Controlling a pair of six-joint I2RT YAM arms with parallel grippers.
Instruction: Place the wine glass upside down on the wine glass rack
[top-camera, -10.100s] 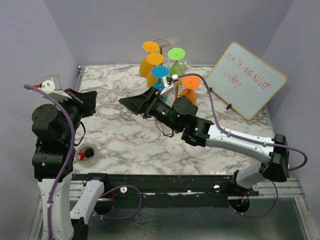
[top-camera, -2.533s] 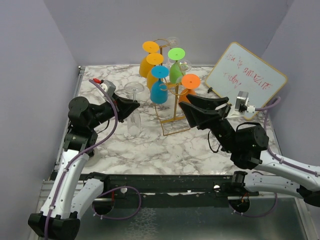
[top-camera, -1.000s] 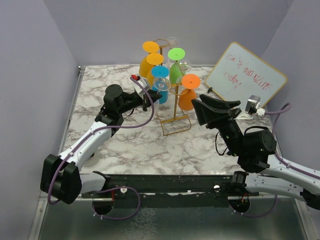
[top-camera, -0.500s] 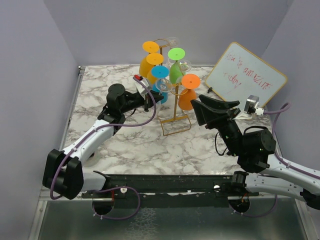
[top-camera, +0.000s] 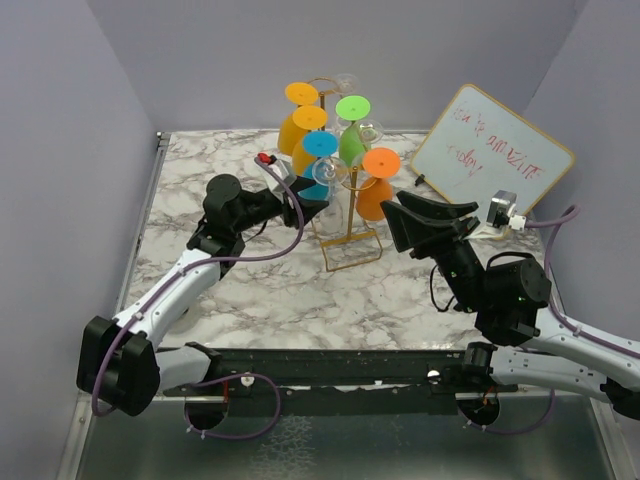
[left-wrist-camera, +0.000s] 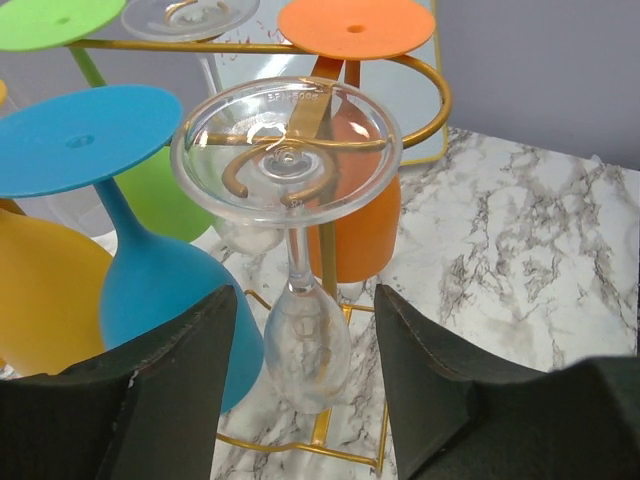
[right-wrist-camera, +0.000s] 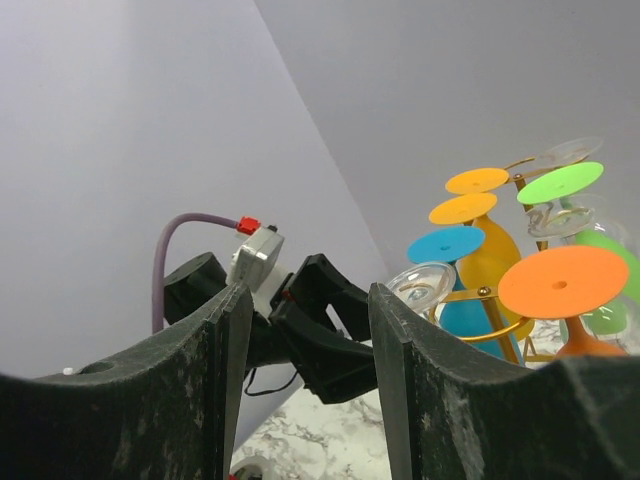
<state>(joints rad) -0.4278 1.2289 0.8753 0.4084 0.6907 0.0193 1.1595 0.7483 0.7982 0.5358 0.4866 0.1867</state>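
- Plainly, the wine glass hangs upside down on the wine glass rack. Its clear foot sits on top of a curled gold loop, with the stem and bowl dropping below.
- The left gripper is spread wide and holds nothing. From the left wrist view, one dark finger stands on each side of the hanging bowl, with a sliver of background showing on both sides. No contact can be seen.
- The glass's foot is above the fingertips. The bowl hangs level with them, roughly centred in the gap.
- From the top view, the left gripper reaches in from the left of the rack. The wine glass is at the rack's near-left arm, just past the fingertips.
- Neighbours on the rack, all inverted:
  - The blue glass is just left of the clear one.
  - The orange glass is behind and to the right.
  - The green glass is further back and the yellow glass is further left.
- The right gripper is to the right of the rack, apart from it, and points toward it. Its fingers are spread with only open air between them.
- The right wrist view looks across at the rack and at the left arm beyond it.
- A whiteboard leans at the back right of the marble table.
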